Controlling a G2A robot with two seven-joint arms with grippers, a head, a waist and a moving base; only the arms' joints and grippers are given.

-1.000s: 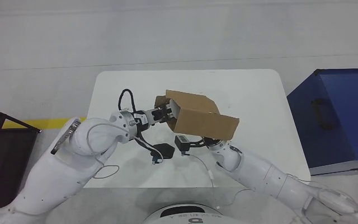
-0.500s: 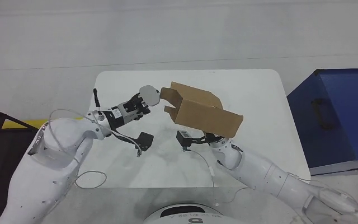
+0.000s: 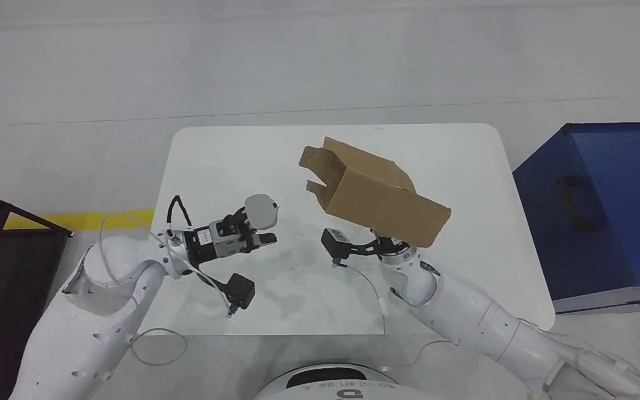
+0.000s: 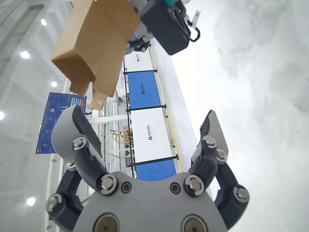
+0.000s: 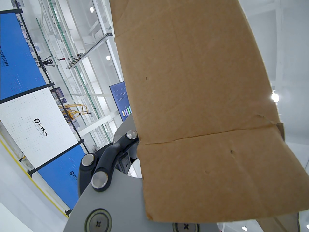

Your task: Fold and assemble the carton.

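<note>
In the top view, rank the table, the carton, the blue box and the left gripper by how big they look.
1. table
2. blue box, cut off at the picture's edge
3. carton, held up nearer the camera, so it may look larger than it is
4. left gripper

**Around the work table: what else I have on screen**

From above I see a white table with rounded corners, standing on a pale grey floor. A blue bin sits on the floor beside the table's right end. On the left, a yellow stripe runs along the floor toward the table, passing a black frame at the edge. Through the left wrist camera I make out a row of blue and white panels, a wall screen with coloured charts, a yellow cart and round ceiling lights.
</note>
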